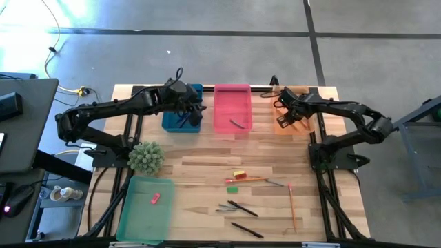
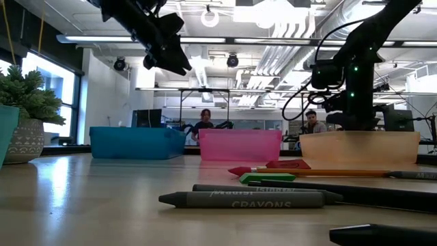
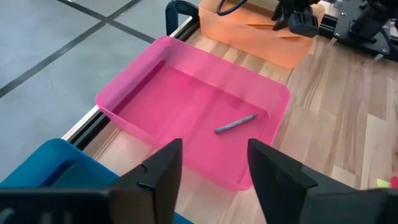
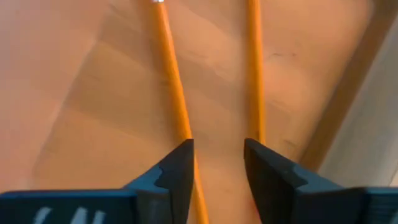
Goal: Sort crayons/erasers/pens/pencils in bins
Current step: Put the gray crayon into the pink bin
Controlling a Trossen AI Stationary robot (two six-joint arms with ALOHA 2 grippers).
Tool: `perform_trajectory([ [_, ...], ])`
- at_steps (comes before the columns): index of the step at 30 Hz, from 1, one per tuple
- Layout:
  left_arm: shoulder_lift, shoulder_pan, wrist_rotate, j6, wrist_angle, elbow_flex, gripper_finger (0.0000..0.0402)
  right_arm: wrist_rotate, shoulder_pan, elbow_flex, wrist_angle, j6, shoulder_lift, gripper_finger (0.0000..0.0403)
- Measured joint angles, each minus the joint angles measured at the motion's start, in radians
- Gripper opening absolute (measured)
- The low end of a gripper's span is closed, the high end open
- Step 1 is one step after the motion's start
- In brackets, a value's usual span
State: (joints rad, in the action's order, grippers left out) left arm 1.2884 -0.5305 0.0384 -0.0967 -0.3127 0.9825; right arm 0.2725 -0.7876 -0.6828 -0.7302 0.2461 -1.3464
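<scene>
The left gripper (image 1: 195,110) hangs over the blue bin (image 1: 172,124) at the far edge of the counter (image 1: 200,165), its jaws released and empty; the left wrist view shows daylight between the two dark fingers (image 3: 163,171). Dark pens (image 1: 185,121) lie inside that blue bin. Just beside it sits the pink bin (image 1: 231,91), which holds one grey crayon (image 3: 236,124) lying flat on its floor near one side wall.

The right gripper (image 1: 290,116) is down inside the orange bin (image 2: 360,149) at the far right of the counter. Its jaws stand apart and hold nothing, and two orange pencils (image 4: 176,93) lie on the bin floor just ahead of the fingertips (one runs toward each finger).

The green bin (image 1: 141,222) sits at the near left of the counter with the pink eraser (image 1: 155,198) inside it. A small potted plant (image 1: 145,157) stands between the green bin and the blue one.

Still loose on the bare wood at the near middle are the yellow eraser (image 1: 239,173), the green eraser (image 1: 232,189), a pencil (image 1: 247,180) lying crosswise, another pencil (image 1: 292,207) lying lengthwise well to its right, two black pens (image 1: 243,209) and some grey crayons (image 2: 242,199)

In the low view, people sit in the room beyond the bins
</scene>
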Motion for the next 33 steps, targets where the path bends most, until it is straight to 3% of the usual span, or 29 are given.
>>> perform_trajectory([
  [6,0.000,0.036,0.000,-0.005,-0.002,0.000,0.0218,-0.019,0.019,-0.045,-0.033,0.042,0.024,0.0148],
  [16,-0.002,0.171,-0.001,-0.005,-0.014,0.000,0.0219,-0.032,0.147,-0.077,-0.078,0.175,0.154,0.0149],
  [33,-0.011,0.484,-0.002,-0.165,-0.153,0.004,0.0216,-0.065,0.615,-0.077,-0.112,0.577,0.240,0.0149],
])
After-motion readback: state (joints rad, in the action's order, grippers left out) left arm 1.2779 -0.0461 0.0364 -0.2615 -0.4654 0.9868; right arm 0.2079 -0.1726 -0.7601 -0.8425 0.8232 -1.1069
